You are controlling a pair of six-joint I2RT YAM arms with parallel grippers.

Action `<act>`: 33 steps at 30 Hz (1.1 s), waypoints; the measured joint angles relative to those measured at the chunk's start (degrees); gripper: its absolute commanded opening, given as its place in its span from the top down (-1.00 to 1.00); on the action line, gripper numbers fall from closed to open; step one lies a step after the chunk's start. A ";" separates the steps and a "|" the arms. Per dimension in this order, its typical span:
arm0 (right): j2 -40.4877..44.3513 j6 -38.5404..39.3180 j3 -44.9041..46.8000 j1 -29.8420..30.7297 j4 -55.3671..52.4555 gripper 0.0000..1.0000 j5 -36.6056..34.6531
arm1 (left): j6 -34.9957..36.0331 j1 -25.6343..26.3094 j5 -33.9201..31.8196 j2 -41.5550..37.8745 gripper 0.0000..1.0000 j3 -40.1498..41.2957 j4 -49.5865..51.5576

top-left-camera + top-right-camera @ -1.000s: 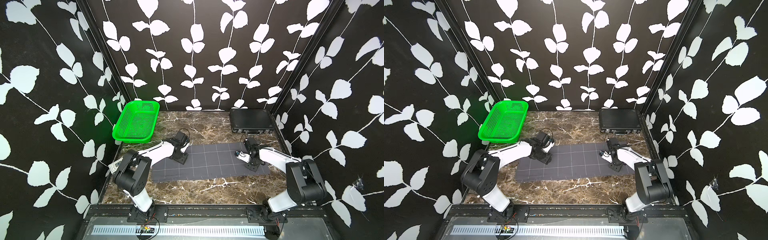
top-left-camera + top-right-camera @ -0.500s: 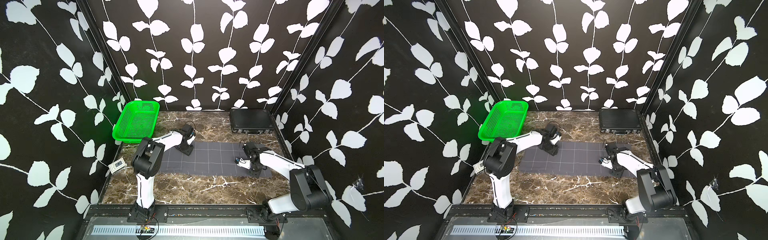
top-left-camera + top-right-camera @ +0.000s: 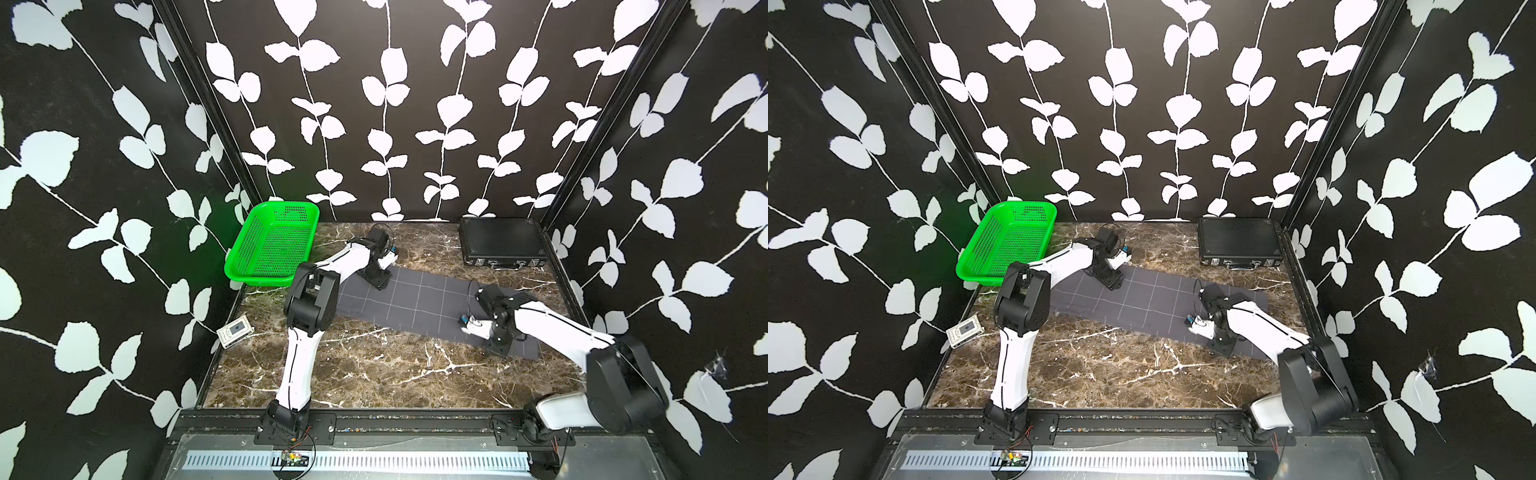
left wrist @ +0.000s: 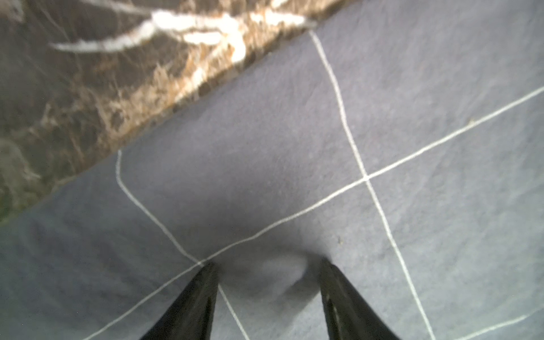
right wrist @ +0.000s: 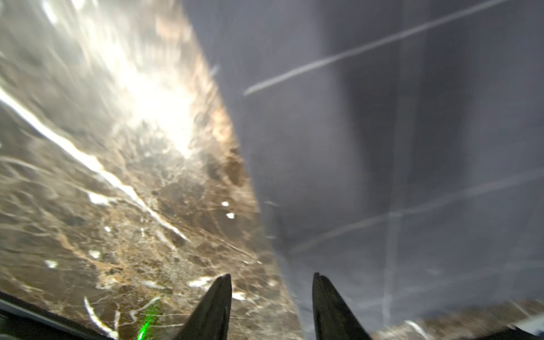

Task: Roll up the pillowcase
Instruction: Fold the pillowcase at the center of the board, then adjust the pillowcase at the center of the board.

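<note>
Two pairs of black fingers stand spread, and neither pinches anything. The left gripper (image 4: 266,265) presses both tips onto the pillowcase (image 3: 419,299), with a small ruck of cloth bulging between them. The right gripper (image 5: 270,278) straddles the pillowcase's near edge, one tip over cloth and its mate over the bare marble table (image 3: 374,374). The pillowcase lies flat and unrolled, skewed across the table, with a gripper toward each end.

As I judge it, tips that press without gripping may only drag the sheet further askew, or bunch it so the roll starts crooked. The right tip off the cloth could miss the hem altogether.

A green basket (image 3: 266,279) sits just beyond the pillowcase's left-arm end. A black case (image 3: 500,241) lies beyond its far edge, and a small white device (image 3: 235,331) is well clear of its near edge. None of them lies on the cloth.
</note>
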State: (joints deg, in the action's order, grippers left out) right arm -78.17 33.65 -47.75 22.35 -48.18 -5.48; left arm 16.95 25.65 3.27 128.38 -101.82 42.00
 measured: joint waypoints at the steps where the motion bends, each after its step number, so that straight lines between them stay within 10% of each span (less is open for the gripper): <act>1: 1.33 -0.26 -0.90 -0.74 0.76 0.04 -0.02 | -0.04 0.00 0.00 0.20 -0.21 -0.66 0.20; 17: -18.86 0.66 -12.28 -16.04 11.47 0.03 -1.44 | -22.27 6.38 -4.11 -20.50 -0.22 20.87 -4.11; 33: -20.00 5.53 -10.32 -14.75 8.59 0.01 -0.31 | -23.76 2.93 -6.71 -15.13 -0.19 24.09 -5.35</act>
State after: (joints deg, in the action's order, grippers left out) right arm -98.17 39.18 -58.06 7.60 -39.59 -5.78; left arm -6.81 28.58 -3.44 113.25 -77.73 36.64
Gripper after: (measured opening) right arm 0.492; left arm 0.596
